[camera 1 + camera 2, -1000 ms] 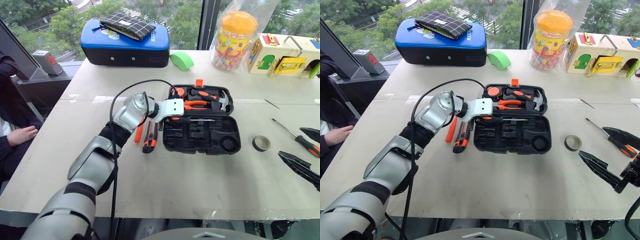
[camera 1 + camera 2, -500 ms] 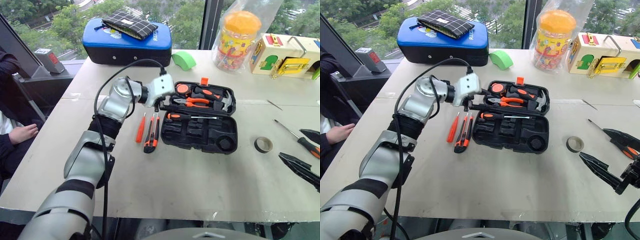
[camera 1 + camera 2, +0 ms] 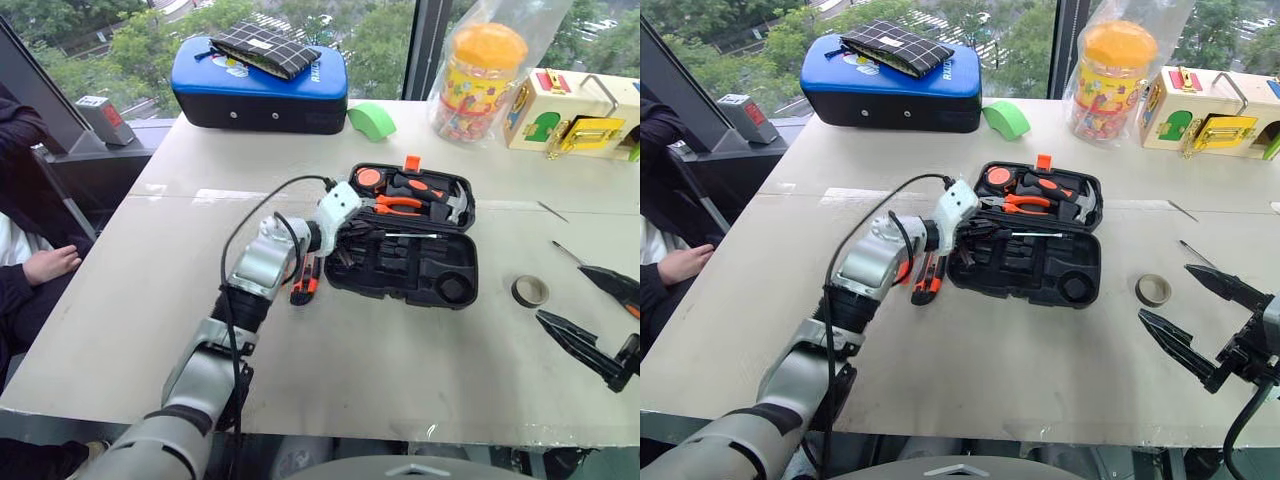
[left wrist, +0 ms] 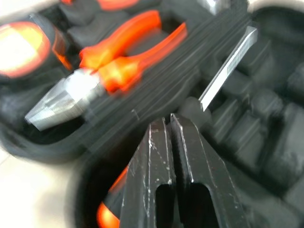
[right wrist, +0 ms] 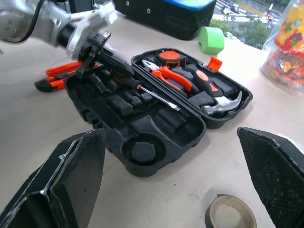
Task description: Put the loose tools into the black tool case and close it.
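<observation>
The black tool case (image 3: 400, 272) lies open in the middle of the table, with pliers (image 4: 104, 71), a tape measure and a hammer in its far half. A screwdriver (image 4: 227, 71) lies in the near half. My left gripper (image 3: 345, 250) is shut, empty, over that screwdriver's handle at the case's left end. Left of the case lie the utility knife (image 3: 304, 286) and a small orange screwdriver (image 5: 71, 66), partly behind my arm. A black tape roll (image 3: 528, 291) sits right of the case. My right gripper (image 3: 562, 292) stands open beside it, over a slim screwdriver (image 3: 565, 252).
A blue-topped case (image 3: 260, 85) with a checked pouch, a green arch-shaped block (image 3: 372, 120), a yellow-lidded jar (image 3: 478, 70) and a wooden toy box (image 3: 575, 110) line the far edge. A person's hand (image 3: 55, 265) rests off the table's left side.
My left gripper rose from the case and opened, leaving the screwdriver in the near half. It then came back down onto the case's left end and shut. The right gripper stayed open.
</observation>
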Robot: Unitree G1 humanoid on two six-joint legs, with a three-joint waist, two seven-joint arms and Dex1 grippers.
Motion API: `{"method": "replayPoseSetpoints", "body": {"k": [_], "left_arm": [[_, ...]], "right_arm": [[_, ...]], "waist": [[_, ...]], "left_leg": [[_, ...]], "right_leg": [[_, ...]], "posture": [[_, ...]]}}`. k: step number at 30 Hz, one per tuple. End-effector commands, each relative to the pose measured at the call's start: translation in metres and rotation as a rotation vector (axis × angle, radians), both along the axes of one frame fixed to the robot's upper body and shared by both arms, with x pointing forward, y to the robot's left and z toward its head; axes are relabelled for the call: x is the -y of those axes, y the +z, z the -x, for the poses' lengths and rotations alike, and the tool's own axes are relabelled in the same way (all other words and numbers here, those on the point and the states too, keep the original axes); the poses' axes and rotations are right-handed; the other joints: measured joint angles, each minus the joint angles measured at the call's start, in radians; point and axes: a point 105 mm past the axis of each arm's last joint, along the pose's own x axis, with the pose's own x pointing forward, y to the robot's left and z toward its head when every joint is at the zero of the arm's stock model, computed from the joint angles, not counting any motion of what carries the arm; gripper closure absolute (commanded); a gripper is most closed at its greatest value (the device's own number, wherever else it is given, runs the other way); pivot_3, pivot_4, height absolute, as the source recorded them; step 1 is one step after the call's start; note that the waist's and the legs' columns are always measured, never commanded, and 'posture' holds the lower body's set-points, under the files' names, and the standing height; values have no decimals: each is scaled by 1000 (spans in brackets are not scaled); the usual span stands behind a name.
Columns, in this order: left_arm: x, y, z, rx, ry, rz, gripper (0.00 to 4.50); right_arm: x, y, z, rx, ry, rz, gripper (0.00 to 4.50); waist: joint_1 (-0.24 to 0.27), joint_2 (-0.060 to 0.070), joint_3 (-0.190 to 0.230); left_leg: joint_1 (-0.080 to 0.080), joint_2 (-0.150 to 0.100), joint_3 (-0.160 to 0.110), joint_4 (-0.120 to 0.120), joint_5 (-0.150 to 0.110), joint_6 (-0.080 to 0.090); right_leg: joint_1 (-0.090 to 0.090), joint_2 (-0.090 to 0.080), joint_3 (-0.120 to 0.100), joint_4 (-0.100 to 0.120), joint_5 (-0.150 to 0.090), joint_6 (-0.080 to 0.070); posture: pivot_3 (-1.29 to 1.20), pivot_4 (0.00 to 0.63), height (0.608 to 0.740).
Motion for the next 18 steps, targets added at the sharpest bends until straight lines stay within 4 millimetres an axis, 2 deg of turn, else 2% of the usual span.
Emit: {"method": "replayPoseSetpoints", "body": {"k": [1, 5, 13, 16, 18], "left_arm": [[-4, -45, 9, 42, -80, -224, 4374], [-11, -57, 2, 149, -110, -354, 4374], [-4, -55, -8, 369, -255, -529, 4374], [3, -50, -10, 377, -253, -479, 4374], [13, -28, -11, 318, -195, -268, 4374]], "right_arm": [[-2, 5, 4, 23, -2, 21, 0], [0, 3, 5, 8, -33, 36, 0], [2, 3, 17, -5, -72, 45, 0], [9, 2, 22, -9, -105, 55, 0], [14, 2, 23, -13, -145, 54, 0]], "waist": [[2, 2, -4], [2, 2, -11], [2, 0, -13], [4, 0, -13], [5, 1, -13]], "left_leg": [[0, 0, 0, 0, 0, 0], [3, -1, 2, -1, 0, 0], [8, -1, 2, 0, 0, 0], [7, -2, 2, 0, 0, 0], [7, -2, 2, 0, 0, 0]], "right_leg": [[0, 0, 0, 0, 0, 0], [2, -2, 2, -1, 0, 0], [8, -3, 2, -1, 0, 0], [8, -3, 2, -1, 0, 0], [8, -4, 1, -1, 0, 0]], "posture": [[0, 150, 740], [0, 150, 740], [0, 150, 740], [0, 150, 740], [0, 150, 740]]}}
